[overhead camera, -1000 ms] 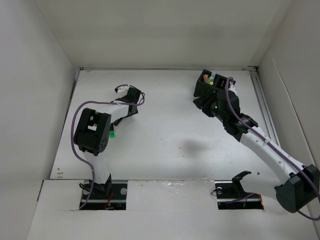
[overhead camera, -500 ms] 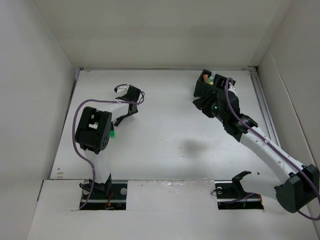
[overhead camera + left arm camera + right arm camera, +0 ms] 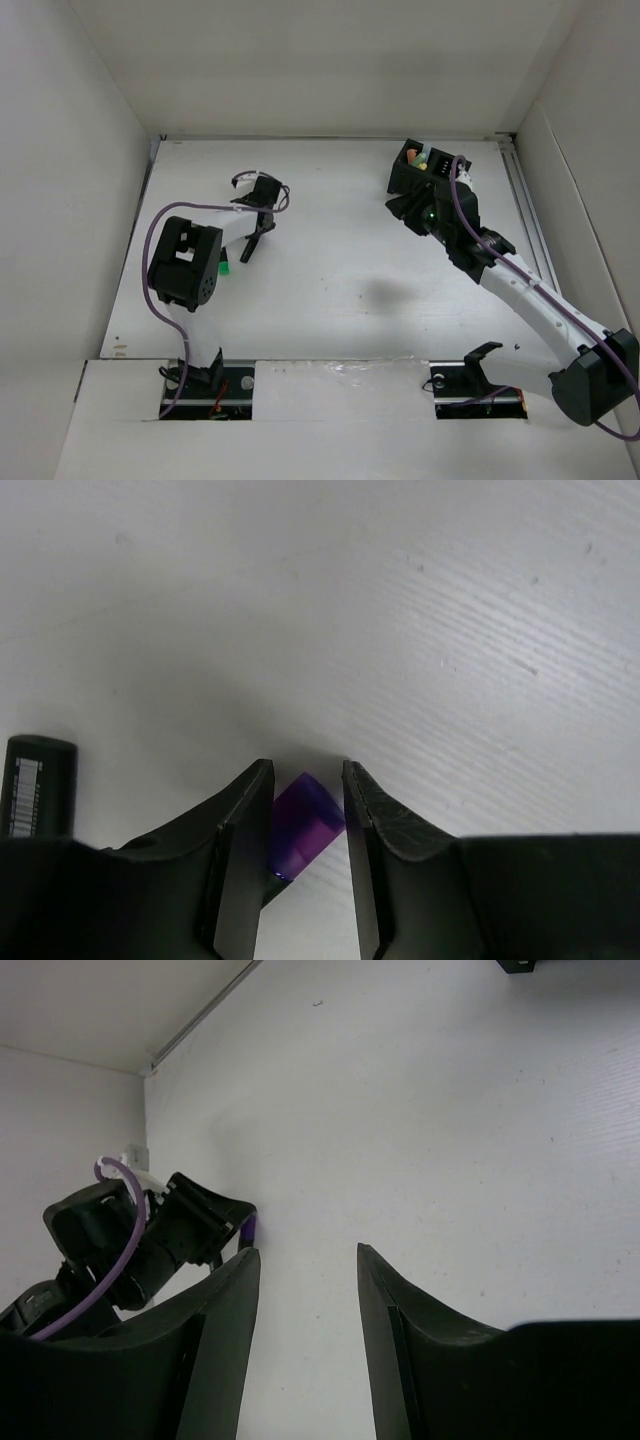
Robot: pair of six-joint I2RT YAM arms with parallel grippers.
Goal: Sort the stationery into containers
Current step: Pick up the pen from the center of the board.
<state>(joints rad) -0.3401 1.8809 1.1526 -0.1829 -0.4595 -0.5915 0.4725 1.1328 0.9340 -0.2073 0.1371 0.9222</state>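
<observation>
My left gripper (image 3: 308,775) is down on the table with its fingers closed on the purple end of a black marker (image 3: 305,820); in the top view it (image 3: 248,248) is at the left of the table. A second black marker (image 3: 38,785) lies just to its left. A green-ended marker (image 3: 226,268) shows beside the left arm. The black container (image 3: 418,157) stands at the back right with coloured markers inside. My right gripper (image 3: 305,1255) is open and holds nothing; in the top view it (image 3: 405,208) hangs just in front of the container.
White walls close in the table on the left, back and right. The left arm's elbow (image 3: 185,262) rises over the table's left side. The right arm (image 3: 520,290) stretches diagonally from the near right corner. The left gripper (image 3: 190,1230) appears far off in the right wrist view.
My left gripper has lowered toward the table and its fingers have closed in on the purple-ended marker. The right arm has stayed still.
</observation>
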